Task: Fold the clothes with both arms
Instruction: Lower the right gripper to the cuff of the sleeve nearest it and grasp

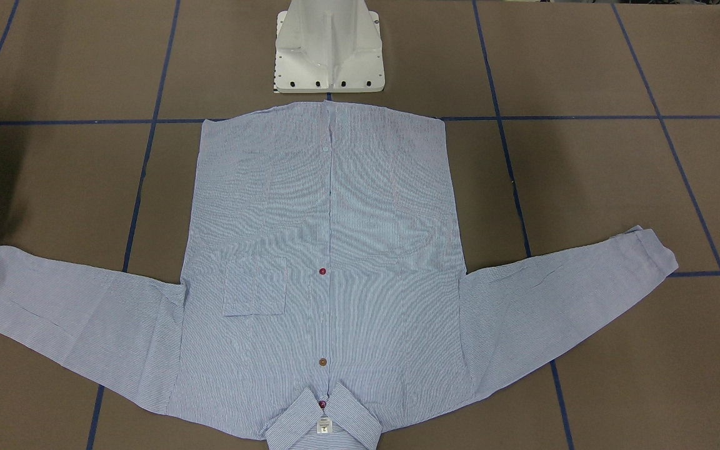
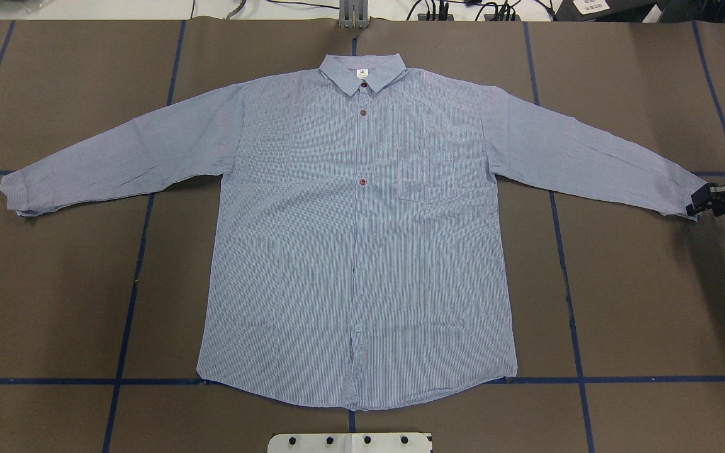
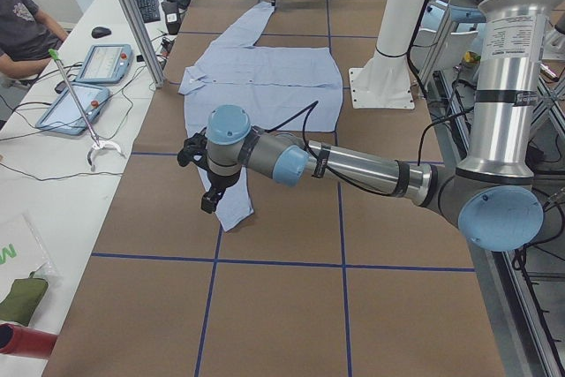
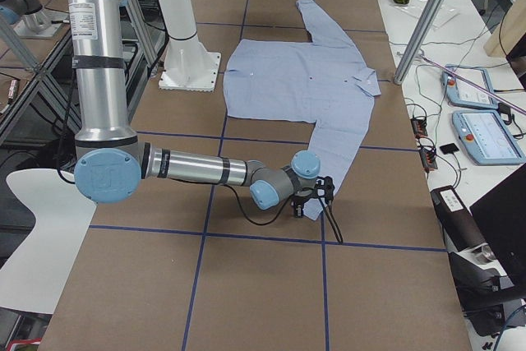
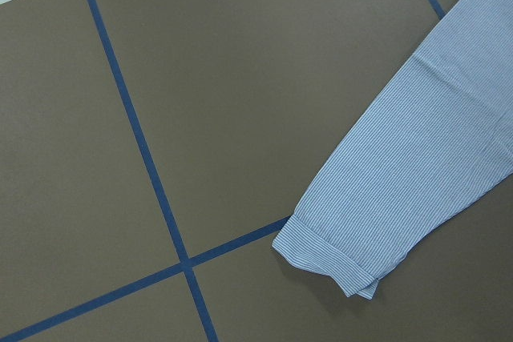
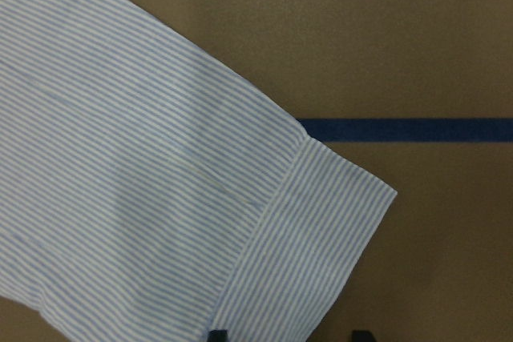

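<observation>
The light blue striped shirt (image 2: 362,239) lies flat and buttoned, front up, with its collar (image 2: 362,72) at the far side and both sleeves spread wide. My right gripper (image 2: 697,205) sits low at the right sleeve's cuff (image 6: 321,254). It is open, and its two fingertips (image 6: 215,334) show at the bottom edge of the right wrist view, on either side of the cuff's corner. My left gripper (image 3: 208,202) hangs above the left sleeve's cuff (image 5: 329,258). It shows only in the exterior left view, so I cannot tell its state.
The white pedestal base (image 1: 329,50) stands just behind the shirt's hem. Blue tape lines (image 2: 136,251) cross the brown table. A side table with tablets (image 3: 75,108) and a seated person (image 3: 18,33) lies beyond the collar side, past a metal post (image 3: 132,15).
</observation>
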Robot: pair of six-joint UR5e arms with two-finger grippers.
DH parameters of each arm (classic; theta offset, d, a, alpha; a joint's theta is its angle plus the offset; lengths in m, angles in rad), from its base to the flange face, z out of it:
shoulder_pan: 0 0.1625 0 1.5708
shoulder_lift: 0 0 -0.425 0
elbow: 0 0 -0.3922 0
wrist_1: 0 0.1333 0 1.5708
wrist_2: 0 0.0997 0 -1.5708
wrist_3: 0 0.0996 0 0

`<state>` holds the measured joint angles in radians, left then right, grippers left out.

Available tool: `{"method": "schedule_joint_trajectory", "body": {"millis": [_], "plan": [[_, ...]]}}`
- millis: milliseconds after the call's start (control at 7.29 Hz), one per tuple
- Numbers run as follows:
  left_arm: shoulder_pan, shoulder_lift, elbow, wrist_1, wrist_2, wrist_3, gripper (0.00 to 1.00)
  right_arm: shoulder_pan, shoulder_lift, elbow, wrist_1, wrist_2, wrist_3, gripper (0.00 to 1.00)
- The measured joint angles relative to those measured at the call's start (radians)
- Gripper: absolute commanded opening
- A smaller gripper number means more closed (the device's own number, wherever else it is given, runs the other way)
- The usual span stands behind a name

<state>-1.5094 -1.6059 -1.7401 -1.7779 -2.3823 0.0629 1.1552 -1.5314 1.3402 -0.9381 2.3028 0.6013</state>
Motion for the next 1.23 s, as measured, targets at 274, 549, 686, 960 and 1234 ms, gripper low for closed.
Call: {"method": "schedule_joint_trajectory", "body": {"millis": [274,549,686,960,1234], "plan": [[0.0,0.0,0.0,0.0,0.0,0.0,1.0,-0.011,0.001,0.0,-0.001,0.001,0.0,0.58],[0.0,0.0,-0.002,0.0,0.0,0.0,1.0,-0.015,0.0,-0.001,-0.002,0.002,0.0,0.48],[0.0,0.0,-0.002,0.0,0.0,0.0,1.0,-0.015,-0.001,-0.002,-0.002,0.003,0.0,0.37],[0.0,0.0,-0.003,0.0,0.0,0.0,1.0,-0.015,-0.002,-0.001,0.0,0.006,0.0,0.25],[0.0,-0.002,-0.003,0.0,0.0,0.0,1.0,-0.015,-0.004,0.0,0.001,0.01,-0.002,0.22]]}}
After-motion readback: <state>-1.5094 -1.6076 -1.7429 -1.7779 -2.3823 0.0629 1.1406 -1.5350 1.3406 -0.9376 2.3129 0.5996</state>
